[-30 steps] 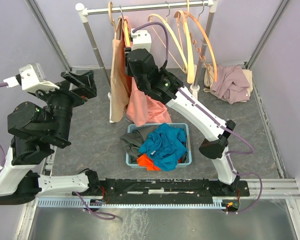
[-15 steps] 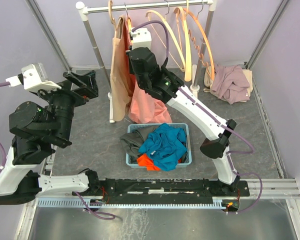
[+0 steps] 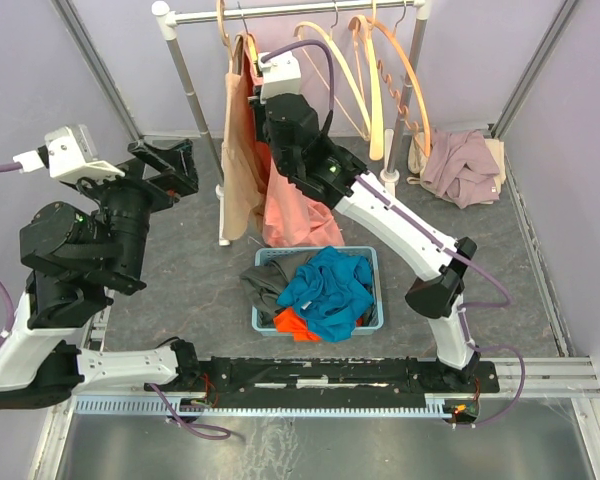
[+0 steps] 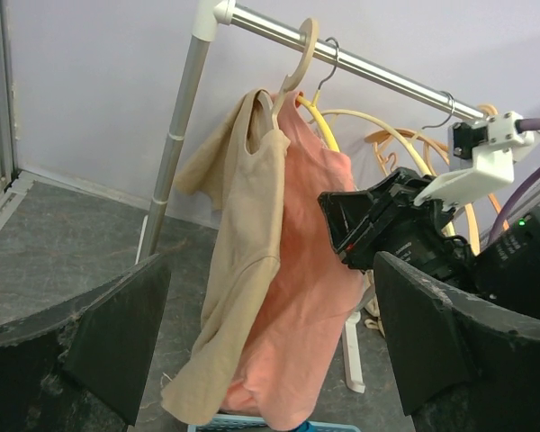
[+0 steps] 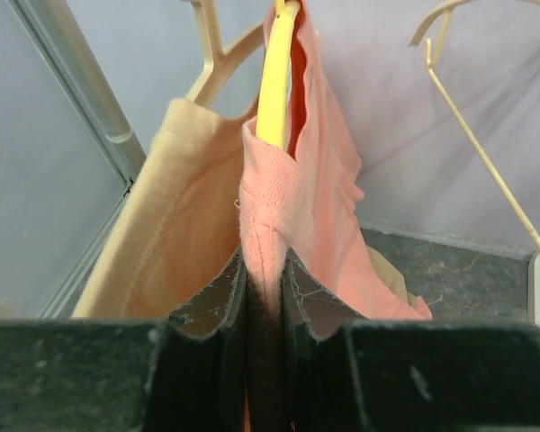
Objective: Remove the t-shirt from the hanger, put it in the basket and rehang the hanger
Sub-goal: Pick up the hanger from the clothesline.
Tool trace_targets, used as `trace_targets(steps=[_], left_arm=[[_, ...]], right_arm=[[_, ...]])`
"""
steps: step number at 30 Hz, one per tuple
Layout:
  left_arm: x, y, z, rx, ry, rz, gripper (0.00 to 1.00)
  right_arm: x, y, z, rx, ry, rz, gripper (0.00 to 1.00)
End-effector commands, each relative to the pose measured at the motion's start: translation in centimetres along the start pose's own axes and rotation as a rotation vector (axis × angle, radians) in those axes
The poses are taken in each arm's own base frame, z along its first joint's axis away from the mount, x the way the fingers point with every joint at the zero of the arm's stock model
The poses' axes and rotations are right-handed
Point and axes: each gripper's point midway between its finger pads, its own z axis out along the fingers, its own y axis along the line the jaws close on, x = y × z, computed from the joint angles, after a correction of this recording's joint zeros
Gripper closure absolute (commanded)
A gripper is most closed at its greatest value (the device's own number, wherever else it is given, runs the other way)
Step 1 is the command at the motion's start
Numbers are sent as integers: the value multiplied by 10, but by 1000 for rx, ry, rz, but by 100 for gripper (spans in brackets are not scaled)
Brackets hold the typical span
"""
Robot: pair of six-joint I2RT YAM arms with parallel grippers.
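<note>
A salmon-pink t-shirt (image 3: pixel 290 215) hangs on a yellow hanger (image 5: pixel 274 85) from the rail, beside a beige t-shirt (image 3: pixel 242 170) on a wooden hanger. My right gripper (image 5: pixel 265 288) is shut on a fold of the pink t-shirt (image 5: pixel 328 180) just below the hanger's shoulder. In the left wrist view the pink t-shirt (image 4: pixel 306 297) and beige t-shirt (image 4: pixel 243 261) hang ahead. My left gripper (image 4: pixel 270 360) is open and empty, well short of the shirts and to their left (image 3: pixel 165 165).
A blue basket (image 3: pixel 378 300) of clothes stands on the floor below the shirts. Several empty wooden hangers (image 3: pixel 380 80) hang on the rail (image 3: pixel 300 12). A mauve garment (image 3: pixel 465 165) lies at the back right. The rack's post (image 3: pixel 190 95) stands left of the shirts.
My right gripper has moved up and slightly back along the pink t-shirt toward the hanger. The left arm has shifted slightly toward the rack.
</note>
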Motion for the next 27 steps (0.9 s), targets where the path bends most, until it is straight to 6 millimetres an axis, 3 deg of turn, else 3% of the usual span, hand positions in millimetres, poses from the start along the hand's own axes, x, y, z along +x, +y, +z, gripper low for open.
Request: trace_targets(steps=[1,16,27], left_arm=[[-6,-7,2,6,-14,-6,1],[-4,-29,10,36,-22,11,1],[-12,-51,16,77,-41,27,1]], right_arm=[[-103,-19,-34,-27,-235,135,99],[-126,-39,-66,-45,-274,136,99],[-102,-45,-94,-124,-179,137,99]])
